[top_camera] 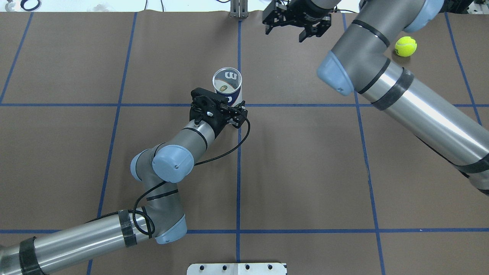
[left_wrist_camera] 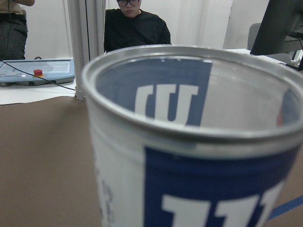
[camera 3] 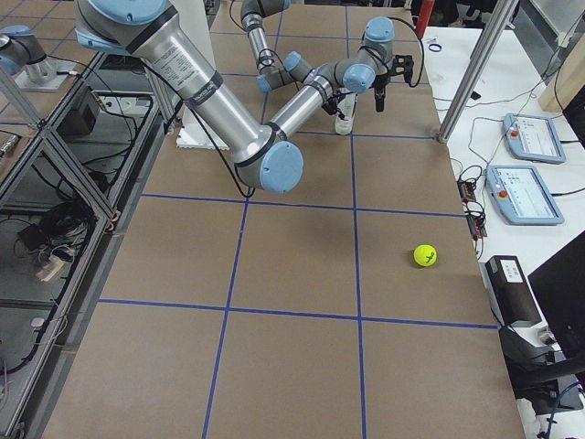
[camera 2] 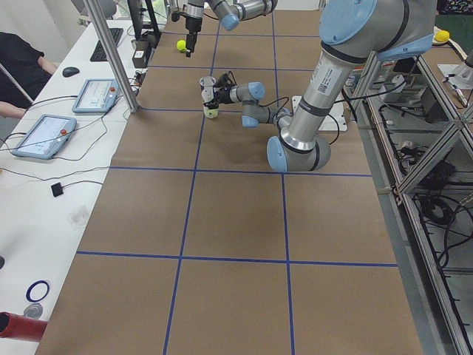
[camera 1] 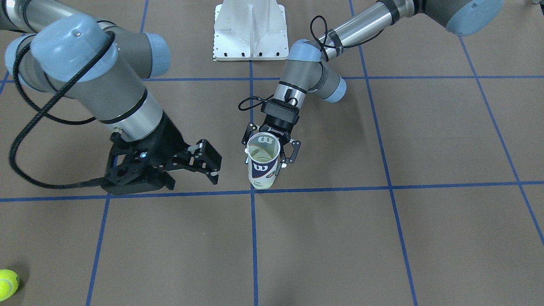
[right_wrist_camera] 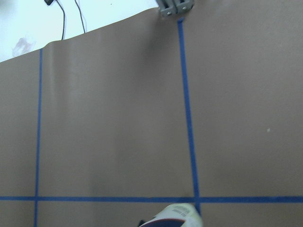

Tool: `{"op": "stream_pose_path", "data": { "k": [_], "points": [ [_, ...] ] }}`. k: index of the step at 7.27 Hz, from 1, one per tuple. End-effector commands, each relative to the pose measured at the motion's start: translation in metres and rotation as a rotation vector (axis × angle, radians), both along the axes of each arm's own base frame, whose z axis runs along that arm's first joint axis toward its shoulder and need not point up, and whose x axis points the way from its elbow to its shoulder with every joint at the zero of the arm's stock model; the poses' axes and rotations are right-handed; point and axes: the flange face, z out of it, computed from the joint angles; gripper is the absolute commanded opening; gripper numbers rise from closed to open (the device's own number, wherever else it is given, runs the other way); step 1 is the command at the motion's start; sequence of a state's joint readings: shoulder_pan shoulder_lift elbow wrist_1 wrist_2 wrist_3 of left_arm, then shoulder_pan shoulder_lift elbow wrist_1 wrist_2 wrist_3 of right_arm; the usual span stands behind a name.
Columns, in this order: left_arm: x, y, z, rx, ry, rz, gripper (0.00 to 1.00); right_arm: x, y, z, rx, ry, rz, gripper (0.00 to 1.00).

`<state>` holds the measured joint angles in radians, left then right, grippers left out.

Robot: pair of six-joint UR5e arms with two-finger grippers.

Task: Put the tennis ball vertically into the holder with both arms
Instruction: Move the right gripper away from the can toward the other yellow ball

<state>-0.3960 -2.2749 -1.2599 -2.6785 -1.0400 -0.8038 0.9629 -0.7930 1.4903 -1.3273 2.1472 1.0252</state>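
I'm seeing the left gripper [camera 1: 264, 161] releasing the holder [camera 1: 260, 174], which is standing upright on the worktop [camera 1: 382, 238] at a blue-line crossing. The right gripper [top_camera: 290, 31] is hanging spread and empty nearby (tennis ball [camera 1: 7, 283] lying well apart).

The overhead camera looked forward and down from the robot's edge; the front-facing one faced it steeply from the operators' edge. Both shared the holder [camera 1: 262, 166], which filled the left wrist view at close range.
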Motion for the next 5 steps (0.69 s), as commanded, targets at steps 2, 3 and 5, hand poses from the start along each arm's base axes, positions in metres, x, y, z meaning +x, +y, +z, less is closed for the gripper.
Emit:
{"op": "stream_pose_path", "data": {
  "k": [2,3,5],
  "points": [
    [-0.001,-0.001,-0.001,0.002,0.001,-0.001,0.92,0.110,-0.044,0.162,0.128,0.229,-0.087,0.99],
    [-0.001,-0.001,-0.001,0.001,0.002,-0.001,0.95,0.130,-0.057,0.195,0.154,0.277,-0.127,0.99],
    [-0.001,-0.001,-0.001,0.016,-0.018,0.000,0.99,0.154,-0.075,0.248,0.151,0.349,-0.172,0.99]
  ]
}}
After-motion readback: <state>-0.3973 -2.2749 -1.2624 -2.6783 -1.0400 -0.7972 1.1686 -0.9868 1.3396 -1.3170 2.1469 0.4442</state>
